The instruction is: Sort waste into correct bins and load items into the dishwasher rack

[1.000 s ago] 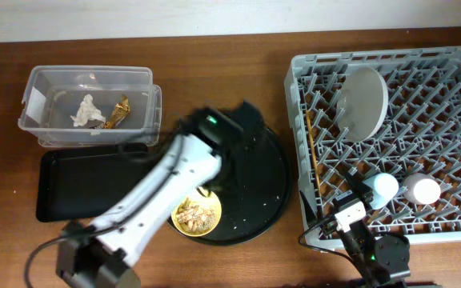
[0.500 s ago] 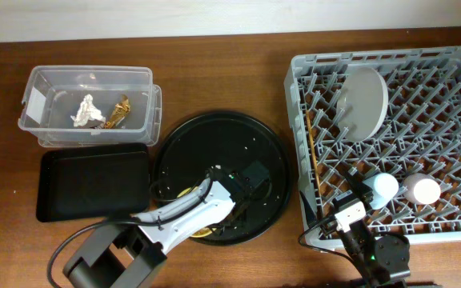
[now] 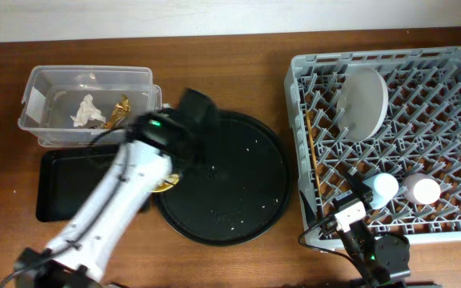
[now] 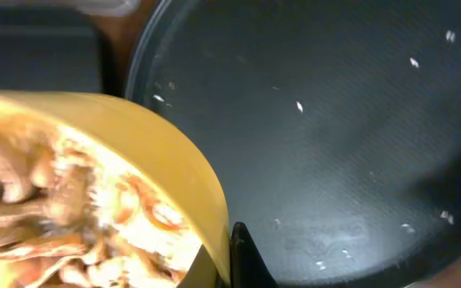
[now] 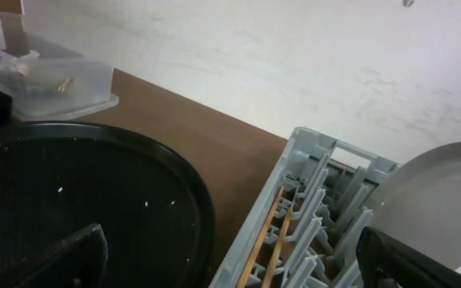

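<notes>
My left gripper is shut on the rim of the small yellow bowl, which holds tan-brown food scraps. From overhead the bowl peeks out under the left arm, over the left edge of the round black tray and beside the shallow black bin. The clear tub holds the white tissue and the gold wrapper. The grey rack carries the plate, chopsticks, blue cup and pink cup. My right gripper stands open by the rack's near corner.
The round black tray carries a few pale crumbs. In the right wrist view the chopsticks lie along the rack's left wall, with the plate upright to their right. A white wall runs along the table's far edge.
My left gripper has closed on the yellow bowl's rim. It has carried the bowl from the round tray's front to its left edge. The right arm has not moved.
</notes>
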`<state>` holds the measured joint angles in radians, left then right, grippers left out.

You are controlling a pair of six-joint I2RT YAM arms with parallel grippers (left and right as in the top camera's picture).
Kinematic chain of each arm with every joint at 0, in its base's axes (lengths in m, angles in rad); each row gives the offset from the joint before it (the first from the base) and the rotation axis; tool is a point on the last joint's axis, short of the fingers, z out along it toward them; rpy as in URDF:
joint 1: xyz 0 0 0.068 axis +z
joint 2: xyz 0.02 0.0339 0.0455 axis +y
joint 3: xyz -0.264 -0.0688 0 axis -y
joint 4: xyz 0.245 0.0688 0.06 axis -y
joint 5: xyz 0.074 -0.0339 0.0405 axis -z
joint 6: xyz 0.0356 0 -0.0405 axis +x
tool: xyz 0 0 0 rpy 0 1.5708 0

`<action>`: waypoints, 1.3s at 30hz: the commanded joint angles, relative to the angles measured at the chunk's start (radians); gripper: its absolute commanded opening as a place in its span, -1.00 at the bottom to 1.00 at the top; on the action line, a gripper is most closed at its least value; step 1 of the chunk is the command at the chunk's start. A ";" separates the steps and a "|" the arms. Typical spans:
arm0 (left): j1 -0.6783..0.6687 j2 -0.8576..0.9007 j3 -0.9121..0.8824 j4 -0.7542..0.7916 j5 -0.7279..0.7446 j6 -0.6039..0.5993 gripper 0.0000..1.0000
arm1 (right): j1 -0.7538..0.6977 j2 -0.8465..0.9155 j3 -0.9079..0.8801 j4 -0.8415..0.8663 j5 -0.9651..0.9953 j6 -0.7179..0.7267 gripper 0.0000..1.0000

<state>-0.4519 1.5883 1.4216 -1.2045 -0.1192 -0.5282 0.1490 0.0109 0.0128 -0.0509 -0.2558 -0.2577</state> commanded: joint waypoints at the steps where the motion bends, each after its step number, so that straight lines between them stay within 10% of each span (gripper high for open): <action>1: 0.322 -0.012 0.002 0.022 0.355 0.262 -0.99 | -0.006 -0.007 -0.007 -0.001 -0.010 0.015 0.96; 6: 0.763 -0.010 -0.045 0.060 0.830 0.599 -1.00 | -0.006 -0.007 -0.007 -0.001 -0.010 0.015 0.96; 19: 1.088 -0.010 -0.523 0.465 1.693 0.924 -1.00 | -0.006 -0.007 -0.007 -0.001 -0.010 0.015 0.96; 39: 1.227 -0.011 -0.637 0.534 1.648 1.076 -0.99 | -0.006 -0.007 -0.007 -0.001 -0.010 0.015 0.96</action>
<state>0.7727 1.5875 0.7883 -0.6903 1.5394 0.5175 0.1490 0.0109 0.0128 -0.0509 -0.2558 -0.2577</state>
